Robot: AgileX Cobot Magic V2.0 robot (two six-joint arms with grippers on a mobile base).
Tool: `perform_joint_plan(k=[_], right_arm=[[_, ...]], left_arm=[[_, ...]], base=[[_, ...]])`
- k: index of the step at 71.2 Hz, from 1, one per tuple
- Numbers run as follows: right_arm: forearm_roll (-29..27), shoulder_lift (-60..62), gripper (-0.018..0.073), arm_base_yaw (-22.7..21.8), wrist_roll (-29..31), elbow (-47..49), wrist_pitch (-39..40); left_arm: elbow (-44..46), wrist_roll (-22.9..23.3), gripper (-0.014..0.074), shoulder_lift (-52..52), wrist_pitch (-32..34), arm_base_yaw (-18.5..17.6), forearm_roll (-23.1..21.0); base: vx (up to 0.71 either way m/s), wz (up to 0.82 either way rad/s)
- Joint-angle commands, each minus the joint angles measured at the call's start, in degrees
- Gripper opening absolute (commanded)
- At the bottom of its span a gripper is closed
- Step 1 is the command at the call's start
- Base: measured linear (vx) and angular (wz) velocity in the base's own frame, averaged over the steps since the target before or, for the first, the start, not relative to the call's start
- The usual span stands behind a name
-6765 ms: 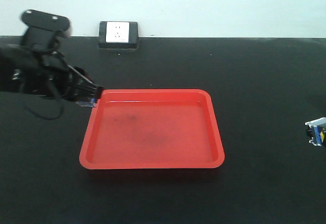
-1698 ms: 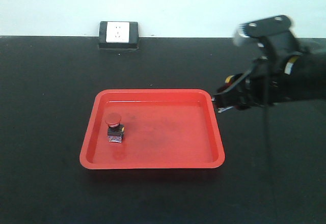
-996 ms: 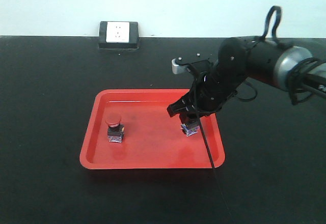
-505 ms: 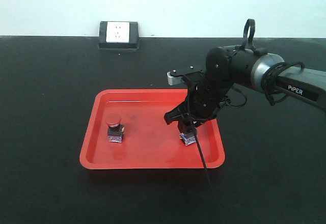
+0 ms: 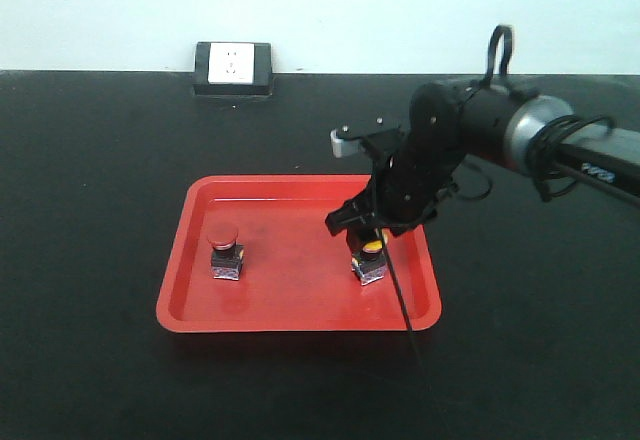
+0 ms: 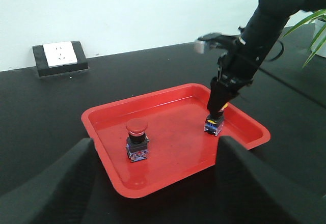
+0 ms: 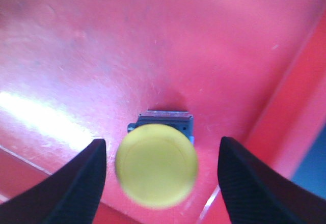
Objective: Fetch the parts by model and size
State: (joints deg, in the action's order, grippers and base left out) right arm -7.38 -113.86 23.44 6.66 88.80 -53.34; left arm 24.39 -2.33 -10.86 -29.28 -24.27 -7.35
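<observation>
Two push-button switches stand upright in the red tray. The red-capped one is at the tray's left, the yellow-capped one at its right. My right gripper hangs just above the yellow switch and is open, with a gap on each side of the cap. From the left wrist view the red switch and the yellow switch show in the tray. My left gripper is open and empty, back from the tray's near corner.
A white wall socket sits at the table's far edge behind the tray. The right arm's black cable trails over the tray's front right rim. Green plant leaves show at the far right.
The right gripper has risen slightly off the yellow switch, whose cap now shows below the fingers. Earlier the left arm left the red switch in the tray and withdrew.
</observation>
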Motion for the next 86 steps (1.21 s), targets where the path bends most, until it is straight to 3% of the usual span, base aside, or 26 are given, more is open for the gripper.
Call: perform_joint_plan(k=[1, 18, 32, 64, 86], right_arm=[[1.52, 7.27, 0.046, -0.15, 0.32, 1.75, 1.91], [7.38, 19.8, 0.046, -0.2, 0.32, 1.75, 3.06], [7.38, 30.62, 0.046, -0.2, 0.84, -1.33, 5.15], [4.23, 70.74, 0.0458, -0.2, 1.77, -35.15, 25.74], [4.07, 102.53, 0.0455, -0.2, 2.7, -55.72, 31.46]], left_arm=[[1.41, -0.08, 0.0483, -0.67, 4.67, -0.14, -0.67], [1.41, -0.08, 0.0483, -0.67, 4.67, -0.14, -0.67], [1.41, -0.08, 0.0483, -0.67, 4.67, -0.14, -0.67], [1.41, -0.08, 0.0483, -0.67, 2.74, -0.14, -0.54], [1.41, -0.08, 0.0483, -0.67, 2.91, -0.14, -0.64]], base=[[0.0, 0.0], [0.0, 0.0], [0.0, 0.0], [0.0, 0.0], [0.0, 0.0]])
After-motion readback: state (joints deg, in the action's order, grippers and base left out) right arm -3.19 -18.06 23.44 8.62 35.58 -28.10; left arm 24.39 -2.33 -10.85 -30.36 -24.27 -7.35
